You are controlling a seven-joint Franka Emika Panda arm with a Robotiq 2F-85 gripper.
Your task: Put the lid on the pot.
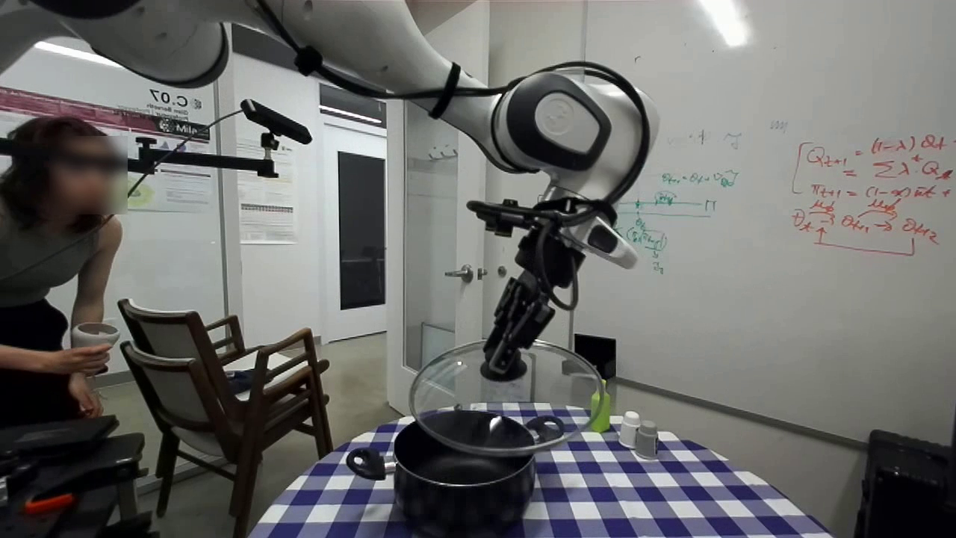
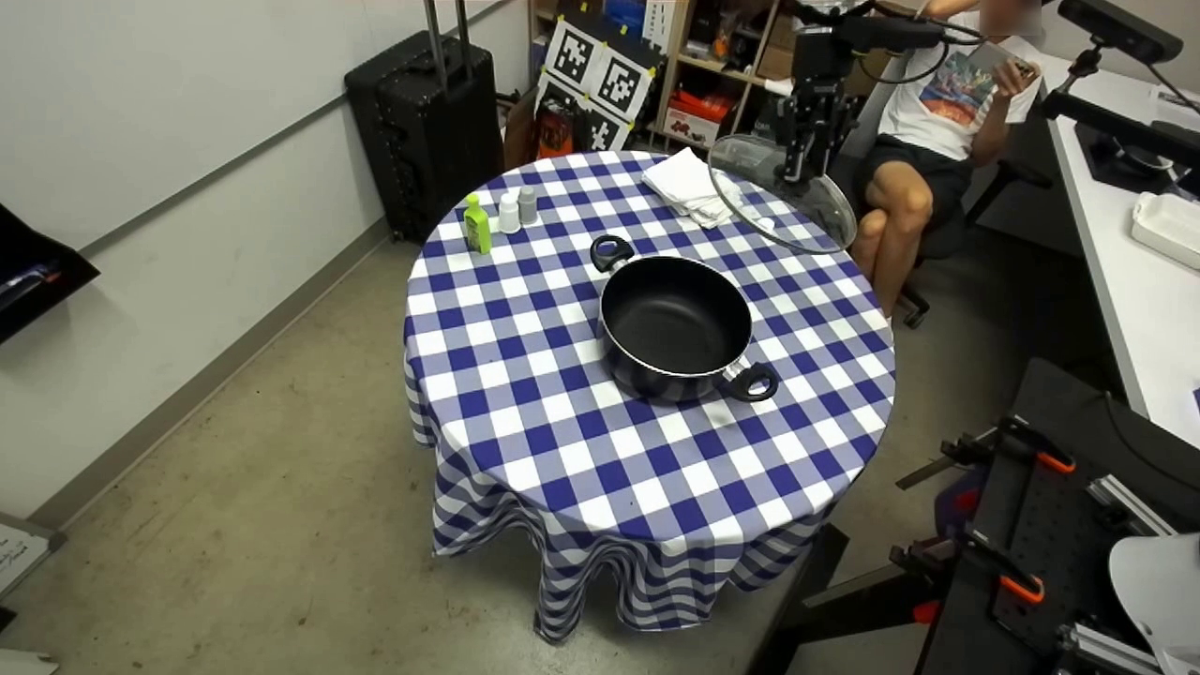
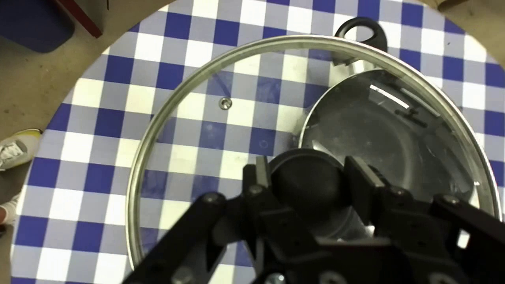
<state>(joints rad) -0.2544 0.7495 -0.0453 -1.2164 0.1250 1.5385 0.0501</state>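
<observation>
A round, slightly domed glass lid with a metal rim hangs tilted in the air above a round table dressed in blue-and-white checks. Its black knob is clamped between the two fingers of the black Robotiq gripper.

The wide black cooking pot stands upright on the table, well in from the edge, its two looped handles on opposite sides. Lid and pot are apart. In an exterior view the lid shows between the pot and the table edge nearest a seated person in a printed white T-shirt. In the wrist view, part of the pot's dark inside shows through the glass.

Near the edge facing the whiteboard, a lime-green bottle stands upright beside a white shaker and a gray shaker. A pile of folded white napkins lies by another stretch of the edge; cloth or paper, I cannot tell.

Beside wooden armchairs, a standing person leans forward, holding a pale cup.
</observation>
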